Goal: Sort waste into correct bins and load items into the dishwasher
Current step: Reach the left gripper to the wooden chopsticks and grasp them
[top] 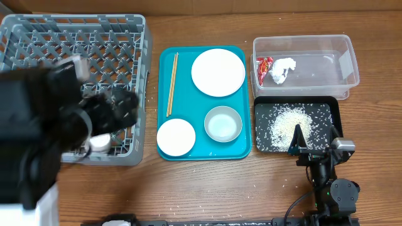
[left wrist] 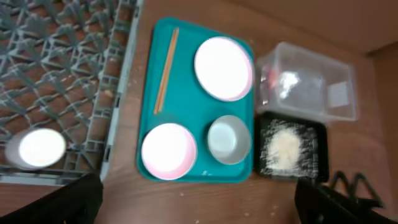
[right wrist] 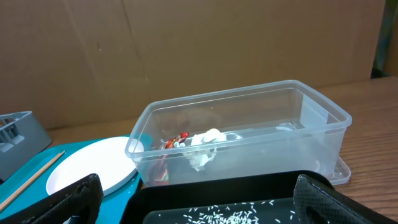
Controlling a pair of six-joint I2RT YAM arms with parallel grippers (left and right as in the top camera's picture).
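Overhead view: smaller pinkish dish [top: 176, 137] lies flat on teal tray [top: 188, 103], just right of the left tool [left wrist: 199, 190], at the tray corner nearest it. Probably the next load. Judged stiff, smooth, slippery, chippable, and light enough for one arm. Flat on the tray, so only the rim is grabbable: pinch the rim on the tool's side, one finger under the lip.

Grey-green bowl [top: 223, 123] is just beside the dish, farther from the tool, not touching. Pale plate [top: 218, 72] is beyond the bowl; same handling, wider. Chopsticks [top: 171, 85] lie along the tray's tool-side edge. Thin, light, likely to roll, and they sit across the path to the dish rack [top: 75, 37], so could get knocked.

Left tool is spread wide, empty, over the dish rack's edge. White cup [left wrist: 40, 148] stands in the rack to the tool's left; keep the landing spot off it.

Right tool [right wrist: 199, 193] is spread wide, empty, low over the black tray [top: 259, 135] with rice [top: 290, 122] beneath. Clear tub [top: 326, 69] just ahead of it holds red wrapper [top: 264, 66] and tissue [top: 282, 70]. Waste looks sorted. A few pale specks on the worktop [top: 207, 188], maybe grains.
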